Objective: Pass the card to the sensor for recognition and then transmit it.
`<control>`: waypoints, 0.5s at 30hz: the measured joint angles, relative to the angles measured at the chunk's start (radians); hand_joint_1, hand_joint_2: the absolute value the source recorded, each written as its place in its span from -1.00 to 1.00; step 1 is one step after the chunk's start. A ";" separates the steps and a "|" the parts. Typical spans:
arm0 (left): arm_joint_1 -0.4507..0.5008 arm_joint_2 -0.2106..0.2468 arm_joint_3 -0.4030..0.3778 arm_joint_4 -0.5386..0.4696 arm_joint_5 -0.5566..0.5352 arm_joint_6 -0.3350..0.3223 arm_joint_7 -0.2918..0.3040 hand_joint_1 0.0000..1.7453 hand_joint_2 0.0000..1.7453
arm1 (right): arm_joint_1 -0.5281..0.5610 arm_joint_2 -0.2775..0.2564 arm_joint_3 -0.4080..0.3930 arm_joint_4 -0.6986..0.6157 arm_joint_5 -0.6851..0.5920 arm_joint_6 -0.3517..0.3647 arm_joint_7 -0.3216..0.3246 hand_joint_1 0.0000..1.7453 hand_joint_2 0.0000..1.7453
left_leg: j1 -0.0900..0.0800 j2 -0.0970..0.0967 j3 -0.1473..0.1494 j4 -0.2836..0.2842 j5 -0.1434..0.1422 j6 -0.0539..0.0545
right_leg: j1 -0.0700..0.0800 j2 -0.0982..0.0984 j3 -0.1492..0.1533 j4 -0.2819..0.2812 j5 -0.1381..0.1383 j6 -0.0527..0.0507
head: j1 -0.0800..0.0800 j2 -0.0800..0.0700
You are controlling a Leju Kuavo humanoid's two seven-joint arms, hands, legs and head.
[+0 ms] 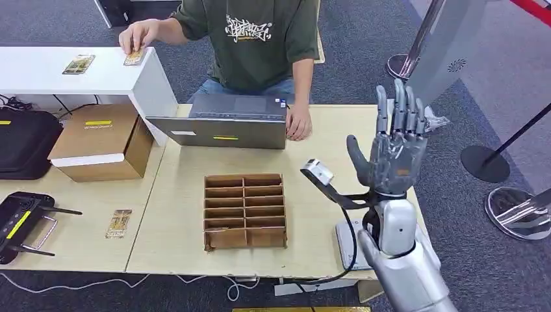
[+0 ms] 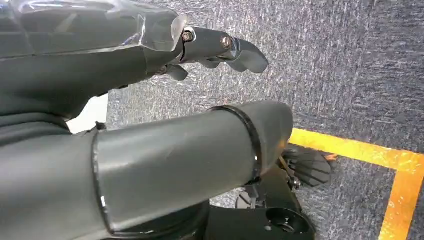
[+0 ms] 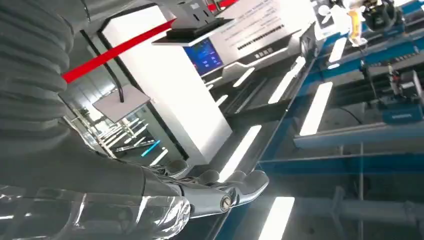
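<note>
My right hand [image 1: 393,153] is raised above the table's right side, fingers straight up and spread, holding nothing; the right wrist view shows its fingers [image 3: 225,190] bare against the ceiling. Just left of it is my wrist camera, a small grey head on a black arm fixed to my right wrist [image 1: 345,246]. One card [image 1: 119,223] lies on the left table. Another card [image 1: 78,64] lies on the white shelf. A person's hand presses a third card [image 1: 134,57] there. My left hand [image 2: 215,47] hangs over grey carpet, fingers loosely extended and holding nothing.
A person in a green shirt sits behind a grey laptop [image 1: 224,122]. A cardboard divider tray [image 1: 245,210] sits mid-table. A brown box [image 1: 101,141], a black bag [image 1: 26,140] and a remote controller [image 1: 19,221] are at the left. Stanchion bases [image 1: 484,162] stand on the right.
</note>
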 joint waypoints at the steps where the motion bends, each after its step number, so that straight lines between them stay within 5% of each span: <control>1: 0.000 0.000 0.000 0.000 0.000 0.000 0.000 -1.00 -1.00 | 0.000 0.000 0.000 0.000 0.000 0.000 0.000 -1.00 1.00 | 0.000 0.000 0.000 0.000 0.000 0.000 | 0.000 0.000 0.000 0.000 0.000 0.000 | 0.000 0.000; 4: 0.000 0.000 0.000 0.000 0.000 0.000 0.000 -1.00 -1.00 | 0.011 0.000 -0.006 -0.012 0.000 -0.003 -0.010 -1.00 1.00 | 0.000 0.000 0.000 0.000 0.000 0.000 | 0.000 0.000 0.000 0.000 0.000 0.000 | 0.000 0.000; 7: 0.005 0.000 0.000 0.000 0.009 0.003 0.000 -1.00 -1.00 | 0.233 0.091 -0.154 -0.197 0.000 -0.038 -0.210 -1.00 1.00 | 0.001 0.000 0.000 -0.001 -0.001 0.001 | 0.000 0.000 0.000 0.000 -0.001 -0.001 | 0.000 0.000; 9: 0.005 0.000 0.000 0.000 0.012 0.002 0.000 -1.00 -1.00 | 0.352 0.171 -0.190 -0.276 0.000 -0.051 -0.194 -1.00 1.00 | 0.001 0.000 0.000 -0.001 0.000 0.000 | 0.001 0.000 0.000 0.000 -0.001 -0.001 | 0.000 0.000; 15: 0.005 0.000 0.002 0.000 0.013 0.002 0.000 -1.00 -1.00 | 0.403 0.207 -0.191 -0.315 0.000 -0.051 -0.186 -1.00 1.00 | 0.000 0.001 0.000 -0.001 0.000 0.000 | 0.000 0.000 0.000 0.000 -0.001 -0.001 | 0.000 0.000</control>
